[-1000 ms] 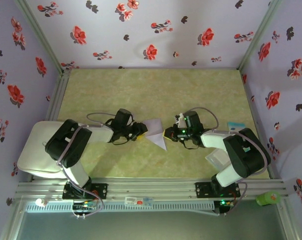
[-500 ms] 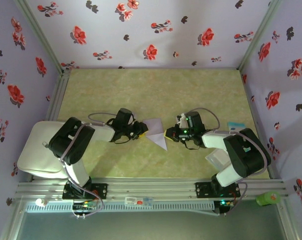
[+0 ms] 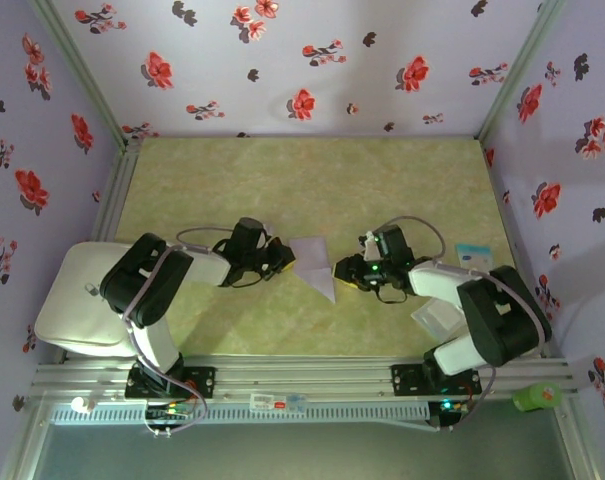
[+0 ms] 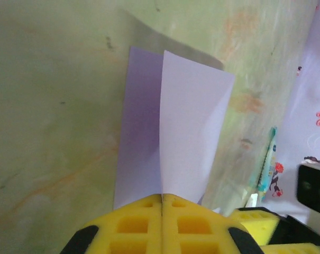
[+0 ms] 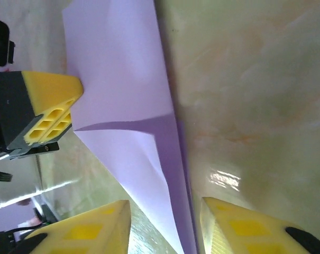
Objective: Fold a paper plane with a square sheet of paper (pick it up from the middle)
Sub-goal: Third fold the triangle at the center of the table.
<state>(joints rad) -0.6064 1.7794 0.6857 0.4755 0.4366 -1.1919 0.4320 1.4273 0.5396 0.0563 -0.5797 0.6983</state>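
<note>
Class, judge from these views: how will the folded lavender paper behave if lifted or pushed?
Probably light and floppy: the lavender paper is thin, one flap standing above the other at the shut left gripper. Likely slides if pushed; the table looks glossy. The fold may stiffen it lengthwise.

High above the near edge, looking down on the whole table [image 3: 282, 180]; from both wrists, close up, facing opposite ways, onto the same sheet of paper [image 4: 186, 132].
</note>
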